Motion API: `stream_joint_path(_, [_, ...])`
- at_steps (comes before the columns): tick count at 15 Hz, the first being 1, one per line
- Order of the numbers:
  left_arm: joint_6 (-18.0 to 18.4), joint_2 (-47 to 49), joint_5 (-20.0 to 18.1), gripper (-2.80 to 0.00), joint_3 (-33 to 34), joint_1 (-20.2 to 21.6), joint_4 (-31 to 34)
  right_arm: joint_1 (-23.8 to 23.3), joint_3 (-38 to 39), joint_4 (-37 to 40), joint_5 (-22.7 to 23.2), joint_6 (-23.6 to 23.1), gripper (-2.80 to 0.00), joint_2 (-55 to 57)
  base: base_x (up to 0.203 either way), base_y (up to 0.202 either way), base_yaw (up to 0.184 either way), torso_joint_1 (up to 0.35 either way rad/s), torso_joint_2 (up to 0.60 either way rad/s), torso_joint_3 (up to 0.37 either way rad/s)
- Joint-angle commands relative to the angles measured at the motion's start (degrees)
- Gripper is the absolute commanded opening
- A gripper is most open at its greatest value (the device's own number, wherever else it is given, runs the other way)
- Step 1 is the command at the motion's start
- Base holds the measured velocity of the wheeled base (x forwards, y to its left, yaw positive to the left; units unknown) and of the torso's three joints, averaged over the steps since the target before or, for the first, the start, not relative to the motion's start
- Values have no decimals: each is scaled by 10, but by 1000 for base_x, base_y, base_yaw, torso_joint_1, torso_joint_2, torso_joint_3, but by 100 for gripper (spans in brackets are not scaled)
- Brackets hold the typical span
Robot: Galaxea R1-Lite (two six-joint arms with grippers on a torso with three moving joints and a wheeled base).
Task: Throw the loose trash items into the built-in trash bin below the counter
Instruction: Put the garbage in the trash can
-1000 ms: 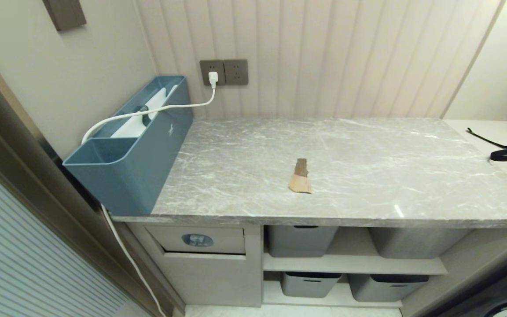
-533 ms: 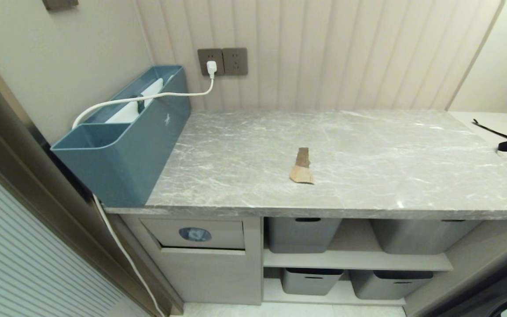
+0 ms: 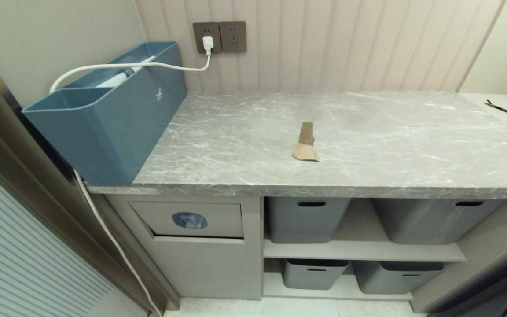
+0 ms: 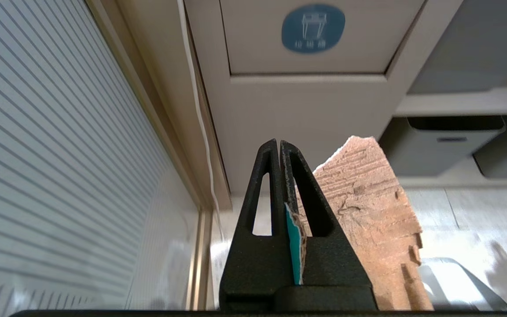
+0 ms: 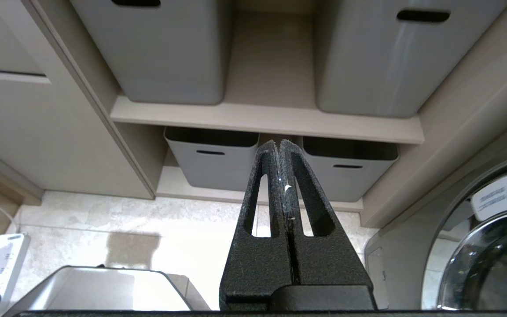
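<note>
Head view: grey marble tabletop [image 3: 368,145] carried one tan cardboard scrap [image 3: 305,147] near its middle, partly standing up. Blue box [image 3: 104,119] sat at the tabletop's left end, white cable [image 3: 104,67] running over it to a wall socket [image 3: 219,37]. Trash bin flap [image 3: 189,219] w/ blue sticker was below the tabletop's left end; grey tubs [image 3: 308,219] on shelves beside it. No arms in this view.

Left wrist view: left hand [image 4: 279,145] was clamped on a second torn cardboard piece [image 4: 368,207], held low, in front of and below the bin flap.

Right wrist view: right hand [image 5: 279,144] had fingers pressed together, nothing held, low in front of the tub shelves; washer door [image 5: 486,246] to one side.
</note>
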Motion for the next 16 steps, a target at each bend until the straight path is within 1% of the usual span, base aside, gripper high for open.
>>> stream_joint_path(1, [1,-44,1,-280,4,2,-2,0,0,1,0,0,-280,0,0,0,0,-242,536,294])
stream_joint_path(8, [4,-44,0,-280,4,2,-2,0,0,1,0,1,-280,0,0,0,0,-223,507,289])
stream_joint_path(16, [-6,-44,2,-280,4,2,-2,0,0,1,0,1,-280,0,0,0,0,-188,475,284])
